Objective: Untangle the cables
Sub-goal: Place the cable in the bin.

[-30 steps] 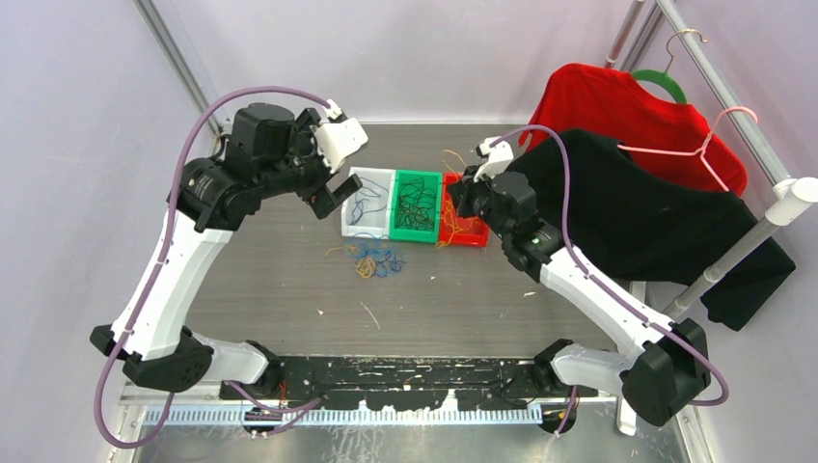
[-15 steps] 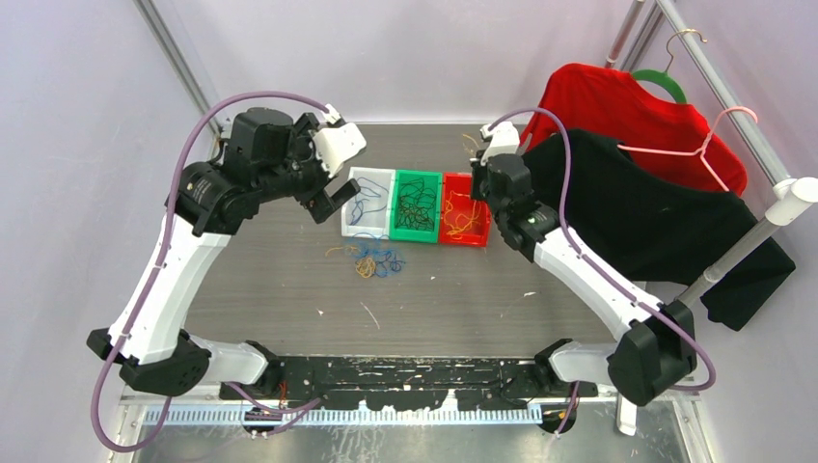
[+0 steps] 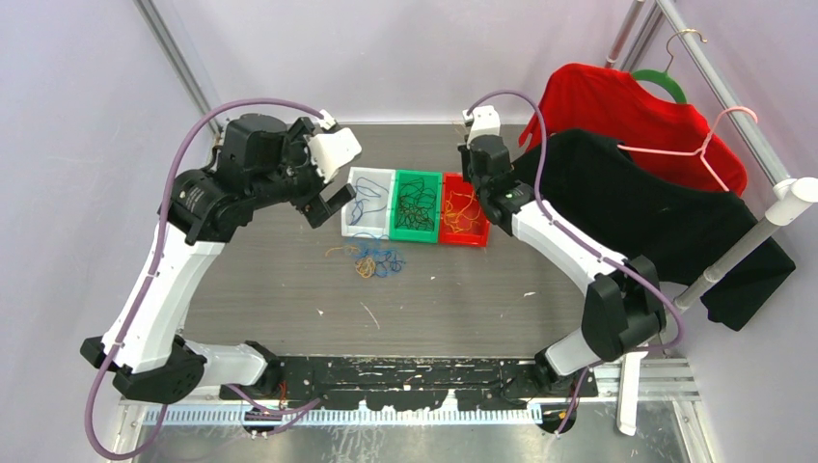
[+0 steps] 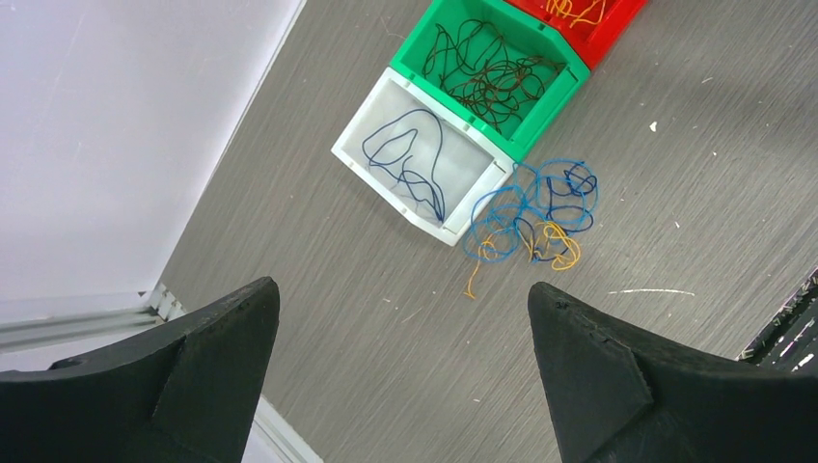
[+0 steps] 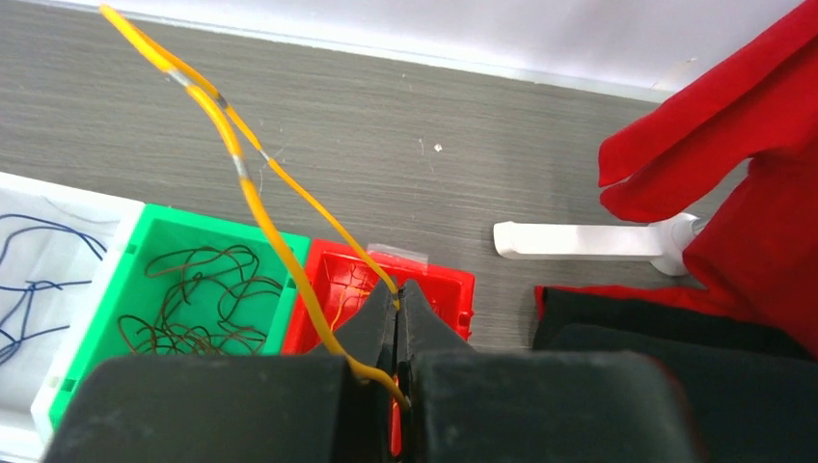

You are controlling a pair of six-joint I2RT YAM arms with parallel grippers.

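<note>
The right gripper (image 5: pixel 398 294), jaws pinched tight on a yellow cable (image 5: pixel 253 193), has pulled back over the last second. It started high over the red bin (image 3: pixel 467 238), which sits immediately right of the green bin (image 3: pixel 418 174), and now hangs above that bin's far edge. The strand loops up and away from the fingers in the right wrist view, and whether its tail is clear of the other yellow cables in the red bin cannot be told. The left gripper (image 4: pixel 400 287), jaws spread wide and holding nothing, has barely shifted and hovers to the left of the green bin, beyond the white bin (image 3: pixel 371 172). Dark cables (image 3: pixel 417 204) fill the green bin and a blue cable (image 3: pixel 365 204) lies in the white one. A blue-and-yellow tangle (image 3: pixel 374 260) sits on the table just in front of the white bin. The pull suggests one yellow strand is being handled on its own, while the tangle remains to be sorted.
</note>
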